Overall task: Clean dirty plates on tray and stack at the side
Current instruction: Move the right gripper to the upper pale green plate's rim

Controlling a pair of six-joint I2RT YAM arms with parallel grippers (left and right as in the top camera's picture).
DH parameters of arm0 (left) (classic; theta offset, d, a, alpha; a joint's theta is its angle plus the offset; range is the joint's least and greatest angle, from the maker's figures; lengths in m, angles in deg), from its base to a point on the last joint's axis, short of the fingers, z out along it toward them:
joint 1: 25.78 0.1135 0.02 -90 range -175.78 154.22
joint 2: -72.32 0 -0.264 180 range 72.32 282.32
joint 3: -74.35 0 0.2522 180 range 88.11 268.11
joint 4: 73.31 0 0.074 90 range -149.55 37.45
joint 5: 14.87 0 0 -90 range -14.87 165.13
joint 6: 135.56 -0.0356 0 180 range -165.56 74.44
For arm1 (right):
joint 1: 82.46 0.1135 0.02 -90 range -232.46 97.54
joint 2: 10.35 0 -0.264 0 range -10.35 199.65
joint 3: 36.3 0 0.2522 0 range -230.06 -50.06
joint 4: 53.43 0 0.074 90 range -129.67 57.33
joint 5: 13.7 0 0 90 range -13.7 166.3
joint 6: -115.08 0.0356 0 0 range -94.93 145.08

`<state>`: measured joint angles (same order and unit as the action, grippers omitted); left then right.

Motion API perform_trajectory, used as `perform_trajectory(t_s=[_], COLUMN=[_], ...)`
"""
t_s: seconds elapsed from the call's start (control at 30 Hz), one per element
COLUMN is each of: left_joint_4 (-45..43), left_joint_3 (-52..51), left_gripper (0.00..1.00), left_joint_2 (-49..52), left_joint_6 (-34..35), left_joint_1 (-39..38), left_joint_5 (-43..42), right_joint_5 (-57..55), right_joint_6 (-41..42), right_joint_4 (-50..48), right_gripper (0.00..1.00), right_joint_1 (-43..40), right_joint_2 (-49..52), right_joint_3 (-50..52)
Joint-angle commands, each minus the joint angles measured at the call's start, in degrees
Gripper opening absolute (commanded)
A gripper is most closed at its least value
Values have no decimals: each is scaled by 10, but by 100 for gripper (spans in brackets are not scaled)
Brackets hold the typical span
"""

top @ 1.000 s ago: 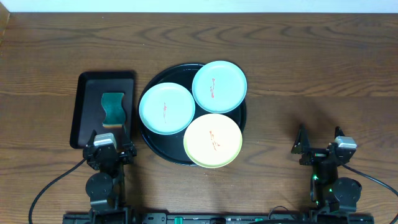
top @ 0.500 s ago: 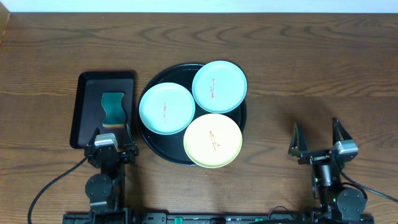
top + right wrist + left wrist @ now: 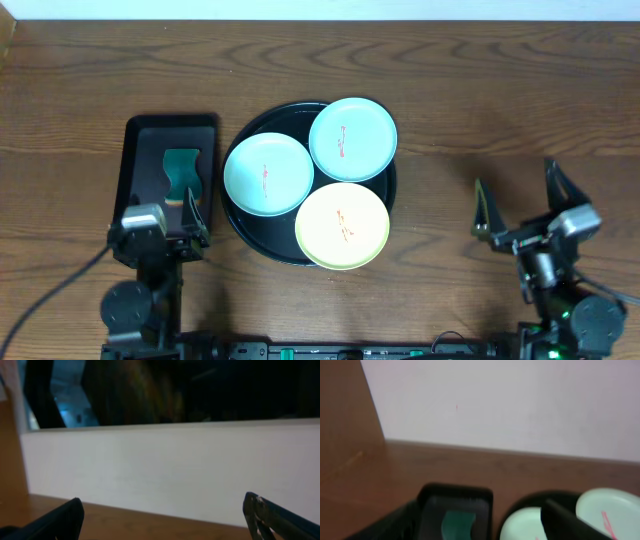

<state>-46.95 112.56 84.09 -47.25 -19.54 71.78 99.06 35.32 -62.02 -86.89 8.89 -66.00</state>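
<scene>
The round black tray holds three plates. An aqua plate sits at its left, a second aqua plate at its back right, and a yellow plate at its front, overhanging the rim. Each has a thin red smear at centre. My left gripper is open over the near end of the rectangular tray, left of the plates; in the left wrist view its fingers frame the sponge and the left aqua plate. My right gripper is open and empty over bare table, right of the tray.
A smaller rectangular black tray stands left of the round tray with a teal sponge in it; the sponge also shows in the left wrist view. A pale wall runs along the table's far edge.
The right gripper has lifted and moved slightly right. The left arm has shifted left and tilted. The plates and sponge have not moved.
</scene>
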Motion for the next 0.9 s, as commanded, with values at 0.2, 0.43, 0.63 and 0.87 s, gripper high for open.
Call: perform_trajectory(t_s=[0.2,0.43,0.63,0.87], left_joint_4=[194,393,524,629], left_joint_3=[235,459,633,771], left_gripper=[77,77,77,77], left_joint_2=[192,375,514,647], left_joint_6=[4,5,5,4], left_joint_1=[-1,-1,-1,-1], left_joint_5=[-27,-51,-52,-52], right_joint_5=[124,158,137,61], right_joint_6=[0,-66,-141,-228], right_joint_4=[214,477,659,852], right_gripper=[99,99,99,99], right_joint_1=[3,4,25,61], right_joint_2=[219,389,518,658], right_joint_3=[-276,-515,-693,-860])
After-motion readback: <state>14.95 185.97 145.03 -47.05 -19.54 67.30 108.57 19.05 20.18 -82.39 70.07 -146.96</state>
